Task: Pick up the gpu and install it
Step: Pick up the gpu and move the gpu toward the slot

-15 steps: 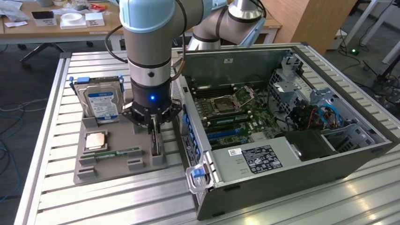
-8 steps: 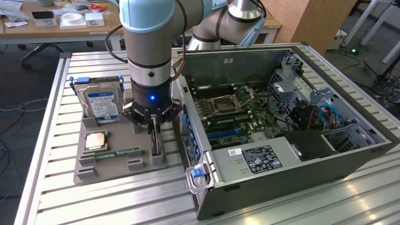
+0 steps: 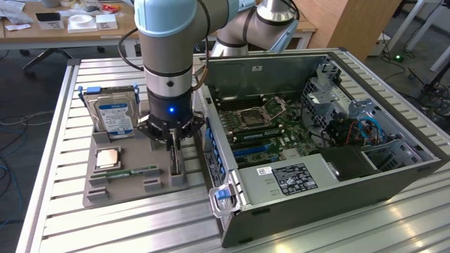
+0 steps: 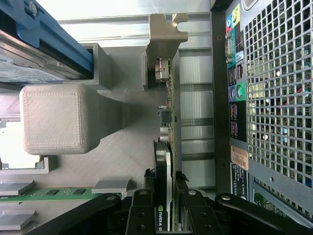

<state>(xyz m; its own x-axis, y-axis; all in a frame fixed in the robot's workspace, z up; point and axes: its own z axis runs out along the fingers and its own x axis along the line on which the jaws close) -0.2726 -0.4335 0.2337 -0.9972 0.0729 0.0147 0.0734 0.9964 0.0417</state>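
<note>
Gpu (image 4: 167,115), pinched across both faces by the half-closed tool (image 4: 165,180), stands on edge in a grey tray (image 3: 134,185) beside the computer case (image 3: 309,176). Probably light, stiff and fragile; best gripped mid-length.

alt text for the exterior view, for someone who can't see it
A robot arm's gripper is shut on the gpu, which stands on edge in a grey parts tray on a slatted metal table. The tray also holds a hard drive, and an open computer case lies at the exterior view's right.
</note>
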